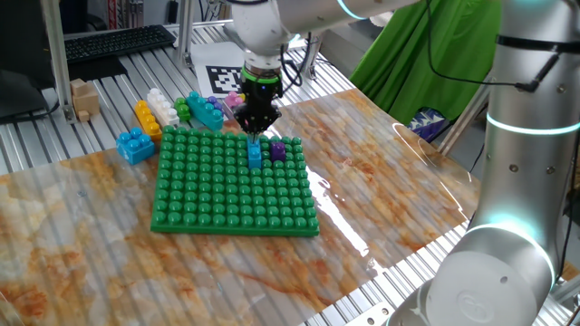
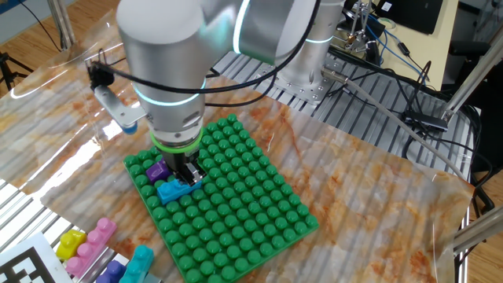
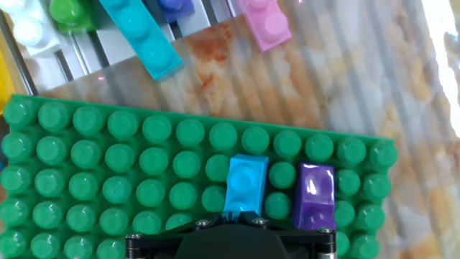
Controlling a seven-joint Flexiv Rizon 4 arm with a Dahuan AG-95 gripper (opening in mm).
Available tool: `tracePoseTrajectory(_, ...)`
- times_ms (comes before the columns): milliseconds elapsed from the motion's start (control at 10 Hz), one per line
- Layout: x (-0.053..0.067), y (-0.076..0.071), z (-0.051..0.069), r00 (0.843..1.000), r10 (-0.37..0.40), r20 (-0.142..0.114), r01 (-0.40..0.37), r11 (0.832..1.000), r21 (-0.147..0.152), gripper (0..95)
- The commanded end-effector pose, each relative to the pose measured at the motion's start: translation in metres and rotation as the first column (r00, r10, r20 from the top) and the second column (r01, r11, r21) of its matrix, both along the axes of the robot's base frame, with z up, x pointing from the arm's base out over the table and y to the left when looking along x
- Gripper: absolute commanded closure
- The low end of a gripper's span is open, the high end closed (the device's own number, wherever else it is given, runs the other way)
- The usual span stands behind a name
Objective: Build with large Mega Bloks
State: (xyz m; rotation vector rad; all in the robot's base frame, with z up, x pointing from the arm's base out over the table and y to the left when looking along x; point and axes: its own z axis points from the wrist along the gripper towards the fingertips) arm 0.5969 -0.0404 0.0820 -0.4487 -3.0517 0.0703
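Observation:
A light blue Mega Blok stands on the big green baseplate, with a purple blok one stud to its side. My gripper points straight down at the blue blok's near end. Its fingertips are close together, narrower than the blok, touching or just above its top. Loose bloks lie behind the plate: blue, yellow, white, green, cyan, pink.
A black-and-white marker card lies behind the loose bloks. A small wooden block and a keyboard are at the far left. The robot's base column stands at the right, with green cloth behind.

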Motion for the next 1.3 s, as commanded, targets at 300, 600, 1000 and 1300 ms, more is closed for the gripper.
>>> tracePoseTrajectory(300,-0.001,-0.004,-0.025,1.0,-0.004,0.004,0.004,1.0,0.011,95.0)
tracePoseTrajectory(600,-0.002,-0.004,-0.027,1.0,-0.005,0.023,0.005,1.0,0.013,95.0)
tracePoseTrajectory(1000,-0.003,-0.005,-0.035,1.0,-0.002,0.029,0.002,1.0,0.016,95.0)
tracePoseTrajectory(1300,-0.007,-0.007,-0.024,1.0,-0.003,-0.022,0.003,1.0,0.028,95.0)
